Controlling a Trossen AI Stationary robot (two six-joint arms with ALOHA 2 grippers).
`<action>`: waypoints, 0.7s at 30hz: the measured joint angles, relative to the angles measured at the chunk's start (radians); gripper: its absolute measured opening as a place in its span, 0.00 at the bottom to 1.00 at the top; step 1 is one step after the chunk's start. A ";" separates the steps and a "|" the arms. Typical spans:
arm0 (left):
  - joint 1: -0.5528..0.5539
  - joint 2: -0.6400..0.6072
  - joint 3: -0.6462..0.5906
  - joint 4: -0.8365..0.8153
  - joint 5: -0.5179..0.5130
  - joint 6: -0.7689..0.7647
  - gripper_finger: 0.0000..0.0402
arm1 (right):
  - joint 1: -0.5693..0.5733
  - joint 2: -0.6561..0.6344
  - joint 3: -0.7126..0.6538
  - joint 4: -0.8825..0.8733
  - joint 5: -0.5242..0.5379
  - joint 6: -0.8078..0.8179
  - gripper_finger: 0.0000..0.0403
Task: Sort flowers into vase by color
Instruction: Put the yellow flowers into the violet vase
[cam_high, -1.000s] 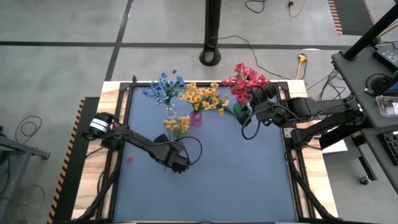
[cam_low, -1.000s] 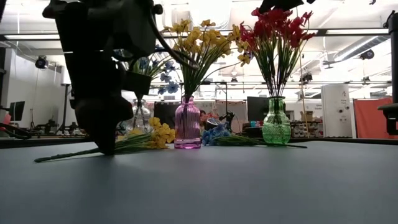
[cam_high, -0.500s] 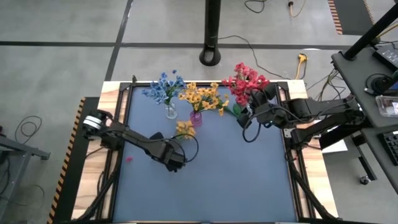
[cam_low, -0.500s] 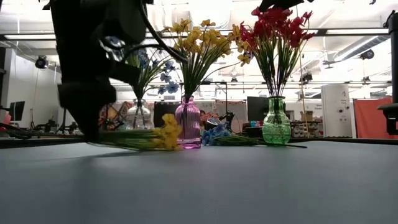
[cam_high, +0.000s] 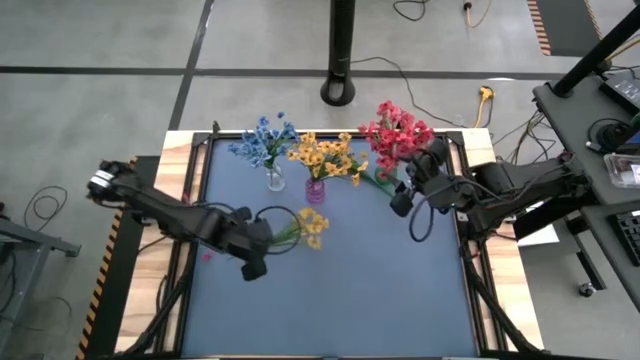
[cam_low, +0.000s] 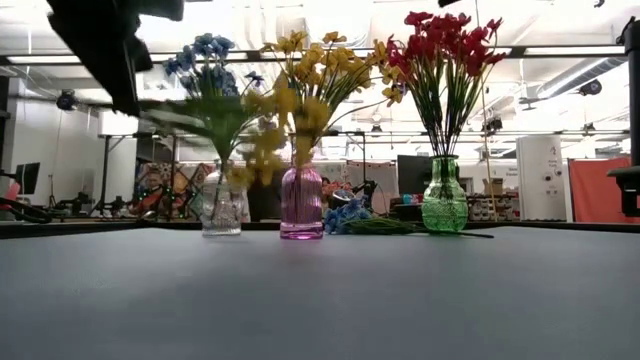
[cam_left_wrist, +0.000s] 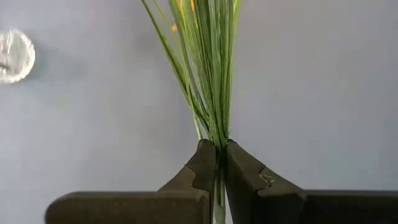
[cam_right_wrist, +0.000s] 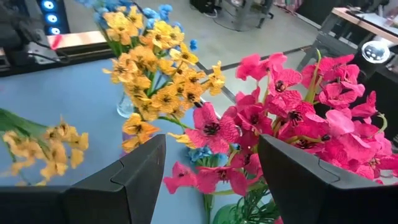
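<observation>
Yellow sprig (cam_high: 312, 225): lifted off the table (cam_high: 400, 300) since a second ago, stems pinched in left claw (cam_left_wrist: 219, 155), near pink vase (cam_high: 315, 191); right claw (cam_high: 402, 200) open, idle beside red flowers (cam_high: 395, 130).

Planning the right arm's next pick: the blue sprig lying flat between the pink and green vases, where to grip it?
Probably grip the blue sprig on its bare stem near the green vase, coming straight down, fingers across it: it lies flat, blossoms bunched toward the pink vase.
</observation>
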 joint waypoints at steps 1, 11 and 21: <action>-0.006 -0.023 0.000 0.003 -0.001 0.009 0.01 | 0.006 -0.004 0.000 0.000 0.000 -0.003 0.61; -0.065 -0.138 -0.043 0.488 -0.027 0.498 0.01 | 0.124 -0.013 -0.005 0.000 -0.002 -0.047 0.61; -0.035 -0.147 -0.272 1.154 -0.039 0.870 0.01 | 0.274 0.018 -0.135 0.115 0.006 -0.044 0.61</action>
